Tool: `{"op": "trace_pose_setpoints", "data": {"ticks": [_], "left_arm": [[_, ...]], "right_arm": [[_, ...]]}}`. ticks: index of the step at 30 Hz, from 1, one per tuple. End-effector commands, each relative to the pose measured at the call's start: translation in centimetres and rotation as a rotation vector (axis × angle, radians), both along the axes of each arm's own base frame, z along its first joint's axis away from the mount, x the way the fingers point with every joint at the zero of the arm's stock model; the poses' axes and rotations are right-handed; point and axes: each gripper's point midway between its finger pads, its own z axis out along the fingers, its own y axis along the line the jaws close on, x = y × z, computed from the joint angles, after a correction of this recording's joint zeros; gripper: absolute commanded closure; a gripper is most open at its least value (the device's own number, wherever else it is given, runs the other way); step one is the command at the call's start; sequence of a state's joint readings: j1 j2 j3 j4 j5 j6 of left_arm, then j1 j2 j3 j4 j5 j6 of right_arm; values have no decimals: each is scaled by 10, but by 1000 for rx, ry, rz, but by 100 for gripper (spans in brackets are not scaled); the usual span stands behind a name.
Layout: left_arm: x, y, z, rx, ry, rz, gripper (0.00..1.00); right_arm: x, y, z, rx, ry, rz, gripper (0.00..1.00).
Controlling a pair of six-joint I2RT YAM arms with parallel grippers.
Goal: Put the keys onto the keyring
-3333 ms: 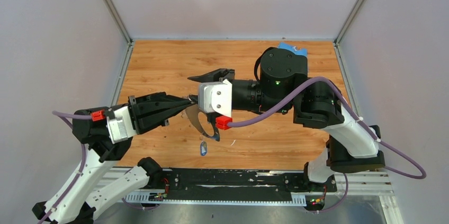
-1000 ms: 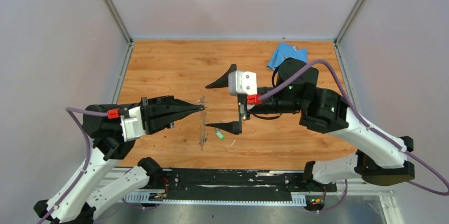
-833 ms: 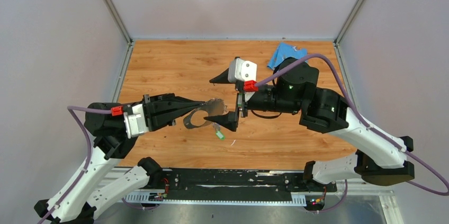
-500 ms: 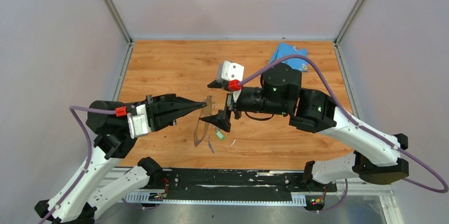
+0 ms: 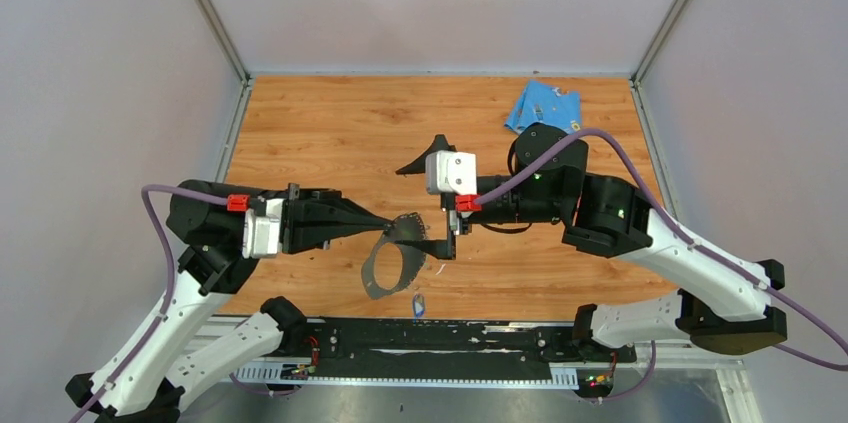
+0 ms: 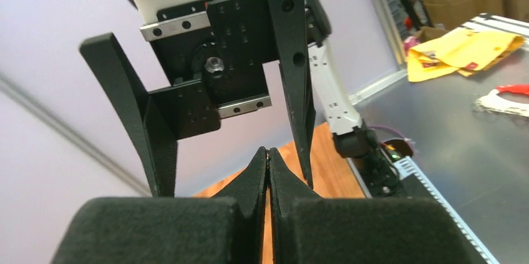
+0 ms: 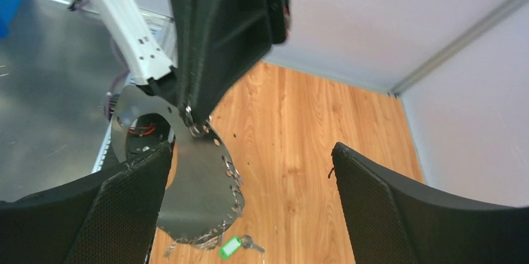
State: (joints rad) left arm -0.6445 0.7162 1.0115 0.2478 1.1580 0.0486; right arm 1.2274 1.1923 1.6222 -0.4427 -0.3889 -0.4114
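My left gripper (image 5: 400, 226) is shut on the top edge of the keyring (image 5: 392, 265), a thin grey metal band that hangs below the fingertips over the table's front middle. In the right wrist view the keyring (image 7: 187, 183) hangs from the left fingers (image 7: 218, 39). The green key (image 7: 229, 246) lies on the wood just beyond the ring's lower edge. A blue key (image 5: 417, 305) rests on the table near the front edge. My right gripper (image 5: 415, 205) faces the left one, open, one finger on each side of the ring's grip point, holding nothing. The left wrist view shows its own pads (image 6: 267, 158) pressed together.
A light-blue cloth (image 5: 543, 108) lies at the back right corner. Metal frame rails and grey walls (image 5: 120, 63) close in the wooden table (image 5: 300, 133). The black base rail (image 5: 440, 338) runs along the near edge.
The keyring has swung from edge-on to broadside and hangs lower. My left gripper has pushed a little to the right, and the right gripper has rolled and drawn slightly back.
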Motion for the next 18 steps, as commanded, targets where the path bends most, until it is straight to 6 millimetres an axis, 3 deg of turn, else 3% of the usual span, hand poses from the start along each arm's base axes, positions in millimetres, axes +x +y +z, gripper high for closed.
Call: {"op": "trace_pose_setpoints", "data": {"ticks": [1,3,6,10,14,18], "left_arm": [[26,6,12,-95,-16,191,100],[40,4,3,-89,33,254,100],[47,1,-12,-53,110,266,100],[61,3,-15,-63,174,337,100],[102,10,-21,-75,259,545,100],[139,22,-40,-47,314,744,100]], "right_arm": [[35,-21,0,-17,101,-248,0],[31,-26,3,-20,165,-257,0],[20,-29,-3,-38,205,-215,0],[15,-27,-13,-42,236,-198,0],[39,-31,-11,15,260,-348,0],[57,-27,-26,-4,312,-459,0]]}}
